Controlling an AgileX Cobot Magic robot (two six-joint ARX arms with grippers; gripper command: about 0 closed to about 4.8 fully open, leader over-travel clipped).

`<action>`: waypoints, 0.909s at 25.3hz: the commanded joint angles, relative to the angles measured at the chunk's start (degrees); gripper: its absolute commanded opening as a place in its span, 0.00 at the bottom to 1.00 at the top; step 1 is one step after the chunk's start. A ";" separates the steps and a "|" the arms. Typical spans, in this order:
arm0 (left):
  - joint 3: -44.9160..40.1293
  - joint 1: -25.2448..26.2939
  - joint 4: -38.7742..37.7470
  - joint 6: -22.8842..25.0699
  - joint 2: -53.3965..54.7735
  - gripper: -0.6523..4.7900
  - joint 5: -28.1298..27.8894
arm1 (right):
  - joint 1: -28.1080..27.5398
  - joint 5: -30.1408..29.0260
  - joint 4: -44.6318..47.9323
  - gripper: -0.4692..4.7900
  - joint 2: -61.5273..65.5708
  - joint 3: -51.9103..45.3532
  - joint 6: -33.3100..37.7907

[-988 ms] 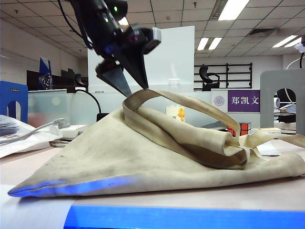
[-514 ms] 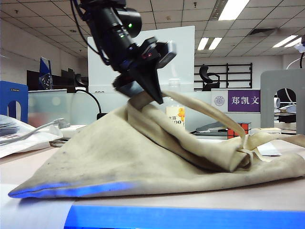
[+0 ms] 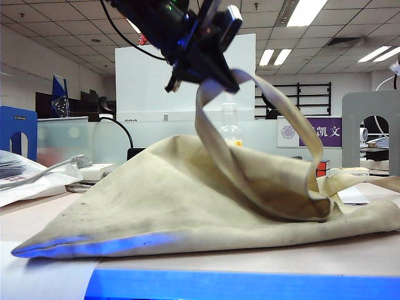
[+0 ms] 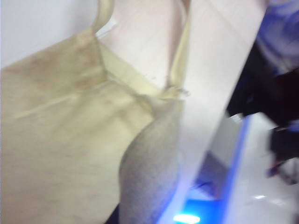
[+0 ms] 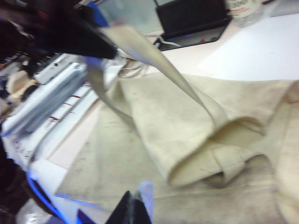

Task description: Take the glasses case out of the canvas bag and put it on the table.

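Above the bag [image 3: 187, 200] on the table [image 3: 350, 256], the left gripper [image 3: 209, 72] pinches a strap [image 3: 215, 125] and holds it high; the right gripper [image 5: 133, 210], shut and empty, hangs nearer the bag's mouth on the right. The case is hidden, presumably inside.

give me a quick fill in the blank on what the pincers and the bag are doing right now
1. The left pincer is shut on the canvas bag's ____, held above the bag.
2. The canvas bag lies on the ____.
3. The right pincer, above the bag, is ____ and holds nothing.
4. The glasses case is ____ in every view.

Missing words: strap; table; shut; unseen
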 commanded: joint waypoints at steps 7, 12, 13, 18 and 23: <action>0.28 -0.24 -1.22 -11.10 -10.86 0.11 11.45 | -2.49 3.93 2.14 0.08 4.28 0.28 -3.85; 0.24 -0.22 -2.27 -13.29 -17.09 0.11 11.39 | -3.98 3.28 2.75 0.08 6.71 0.28 -6.71; 0.24 -0.22 -2.60 -13.55 -17.79 0.11 11.39 | -4.15 3.28 2.78 0.08 7.56 0.28 -6.86; 0.13 -2.73 -8.00 -12.66 -19.10 0.11 11.04 | -4.37 -0.70 4.42 0.08 15.30 1.60 -6.84; -0.42 -7.21 -13.03 -9.29 -19.06 0.11 13.75 | -1.64 -3.82 8.79 0.08 24.06 5.25 -9.57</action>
